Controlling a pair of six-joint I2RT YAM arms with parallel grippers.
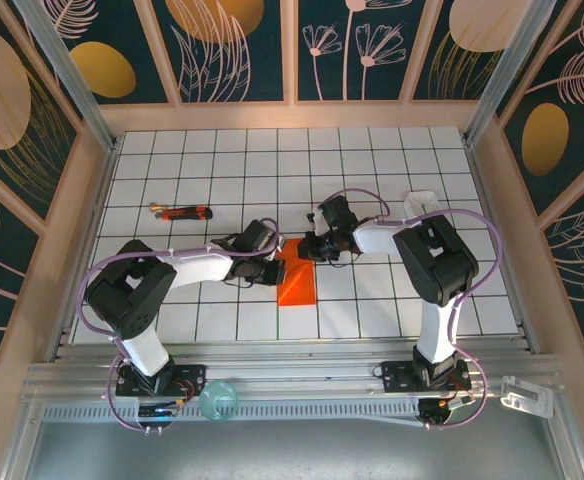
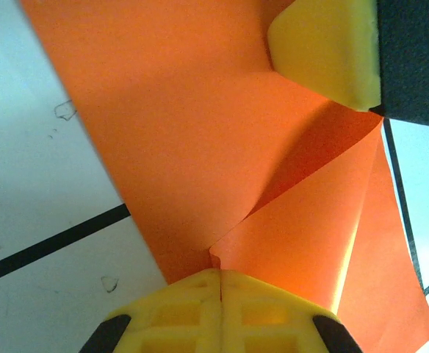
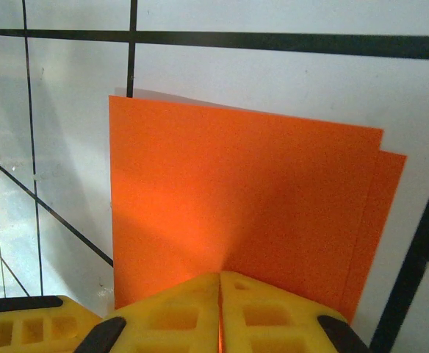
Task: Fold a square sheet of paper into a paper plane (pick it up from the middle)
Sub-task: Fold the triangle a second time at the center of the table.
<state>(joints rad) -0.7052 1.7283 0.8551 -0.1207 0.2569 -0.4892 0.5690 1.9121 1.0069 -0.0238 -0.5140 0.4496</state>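
Pinching paper (image 1: 297, 281): left hand (image 2: 220, 273), right hand (image 3: 220, 276) | left wrist: lifted flap

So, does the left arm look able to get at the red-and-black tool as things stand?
Probably not yet: the tiles toward the tool lie free, but the left gripper is shut on the orange paper and must let go first.

One orange paper sheet (image 1: 297, 283), one red-black tool (image 1: 184, 212).
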